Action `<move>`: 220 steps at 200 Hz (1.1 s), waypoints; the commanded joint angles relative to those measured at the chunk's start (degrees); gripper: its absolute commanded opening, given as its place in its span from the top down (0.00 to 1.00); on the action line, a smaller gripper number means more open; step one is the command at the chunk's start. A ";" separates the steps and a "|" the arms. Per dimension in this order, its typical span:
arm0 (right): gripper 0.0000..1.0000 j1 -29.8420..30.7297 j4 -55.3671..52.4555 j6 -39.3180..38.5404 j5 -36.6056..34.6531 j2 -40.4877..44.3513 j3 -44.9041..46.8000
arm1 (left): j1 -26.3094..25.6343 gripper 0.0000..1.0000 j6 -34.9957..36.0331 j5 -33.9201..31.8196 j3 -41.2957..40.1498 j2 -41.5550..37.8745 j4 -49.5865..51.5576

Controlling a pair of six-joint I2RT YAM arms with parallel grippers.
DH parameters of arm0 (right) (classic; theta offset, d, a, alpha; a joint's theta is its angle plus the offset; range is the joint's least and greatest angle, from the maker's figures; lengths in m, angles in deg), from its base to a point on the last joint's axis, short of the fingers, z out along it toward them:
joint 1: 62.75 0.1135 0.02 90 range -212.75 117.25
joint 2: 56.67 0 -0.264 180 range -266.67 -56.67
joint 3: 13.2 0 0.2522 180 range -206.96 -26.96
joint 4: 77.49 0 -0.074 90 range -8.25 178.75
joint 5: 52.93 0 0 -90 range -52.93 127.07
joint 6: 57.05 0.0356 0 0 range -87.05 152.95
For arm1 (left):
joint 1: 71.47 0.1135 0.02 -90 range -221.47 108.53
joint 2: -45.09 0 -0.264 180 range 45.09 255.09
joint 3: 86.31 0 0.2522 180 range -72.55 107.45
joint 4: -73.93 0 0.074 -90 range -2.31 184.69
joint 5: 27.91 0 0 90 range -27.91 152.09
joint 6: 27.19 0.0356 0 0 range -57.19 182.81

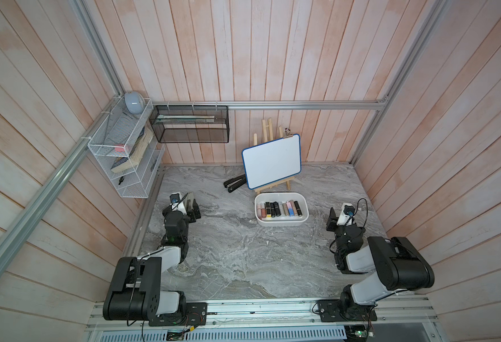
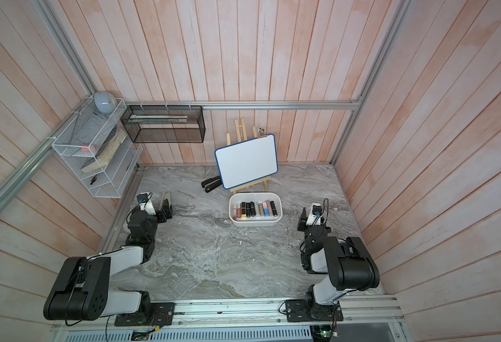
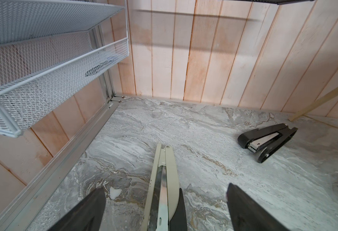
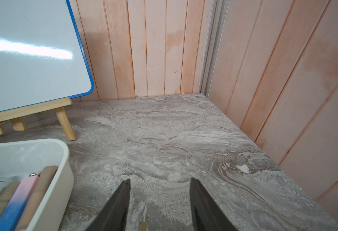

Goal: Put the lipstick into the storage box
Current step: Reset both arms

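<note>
The storage box (image 1: pixel 281 222), a shallow white tub, sits on the marble table in front of the easel and shows in both top views (image 2: pixel 255 222). Several lipsticks (image 1: pixel 278 208) lie side by side in it. Its corner (image 4: pixel 64 152) and a few lipsticks (image 4: pixel 24 196) show in the right wrist view. My right gripper (image 4: pixel 160 184) hovers over bare table to the right of the box, open and holding nothing (image 1: pixel 331 220). My left gripper (image 3: pixel 166 187) is far to the left (image 1: pixel 194 208), wide open, with a beige stapler-like tool (image 3: pixel 164 172) between its fingers; neither finger touches it.
A black stapler (image 1: pixel 234 183) lies left of the whiteboard on its wooden easel (image 1: pixel 271 161). A white wire rack (image 1: pixel 124 154) and a black mesh basket (image 1: pixel 190 124) hang on the walls at the back left. Wooden walls close in on three sides.
</note>
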 commanded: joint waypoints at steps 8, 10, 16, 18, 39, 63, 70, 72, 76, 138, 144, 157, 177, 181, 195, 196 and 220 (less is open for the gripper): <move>0.48 -0.34 2.51 -0.84 0.84 -0.27 -0.16 | 0.40 0.01 1.84 1.30 -2.28 3.10 -9.15; 0.48 -0.35 2.41 -0.81 0.83 -0.27 -0.23 | 0.40 0.00 1.79 1.34 -2.41 3.34 -9.51; 0.47 -0.37 1.89 -0.82 0.86 -0.26 -0.42 | 0.48 0.01 1.85 1.45 -2.71 4.09 -10.56; 0.47 -0.33 1.79 -0.85 0.90 -0.22 -0.51 | 0.49 0.00 1.84 1.44 -2.82 4.29 -10.89; 0.46 -0.31 -0.81 -0.97 1.46 -0.18 -1.84 | 0.49 0.01 1.73 1.37 -3.32 6.68 -13.82; 0.43 -0.56 -1.90 -0.85 2.05 -0.10 -2.34 | 0.66 0.00 1.39 1.69 -3.32 7.35 -14.23; 0.42 -0.65 -2.25 -0.80 2.15 0.03 -2.46 | 0.75 0.00 1.42 1.78 -3.33 7.63 -14.43; 0.42 -0.71 -2.34 -0.84 2.19 0.03 -2.45 | 0.69 0.00 1.42 1.83 -3.26 7.52 -14.30; 0.42 -0.71 -2.32 -0.83 2.29 0.00 -2.48 | 0.81 0.00 1.34 1.87 -3.20 7.45 -14.08; 0.29 -1.37 -3.38 -0.36 3.97 0.02 -2.97 | 0.38 0.00 2.48 2.86 -6.04 10.06 -21.91; 0.28 -1.48 -3.34 -0.33 4.10 0.02 -2.99 | 0.70 0.00 2.06 3.27 -5.93 9.98 -21.29; 0.27 -1.84 -3.92 0.00 4.64 0.13 -3.26 | 1.66 0.00 1.10 4.52 -5.45 9.48 -19.72; 0.22 -2.90 -4.74 0.69 6.40 0.09 -3.57 | 1.98 0.00 0.96 5.04 -5.54 9.68 -19.85; 0.20 -2.97 -4.74 0.77 6.60 0.10 -3.61 | 1.98 0.00 1.05 5.08 -5.52 9.81 -20.36; 0.13 -3.51 -4.83 1.17 7.56 0.15 -3.68 | 2.07 0.01 0.98 5.06 -5.51 9.75 -20.04; 0.13 -3.57 -4.87 1.20 7.62 0.16 -3.69 | 2.07 0.01 0.98 5.09 -5.56 9.76 -20.11; 0.05 -3.88 -4.92 1.40 8.12 0.10 -3.70 | 2.05 0.00 1.03 5.19 -5.70 9.79 -20.43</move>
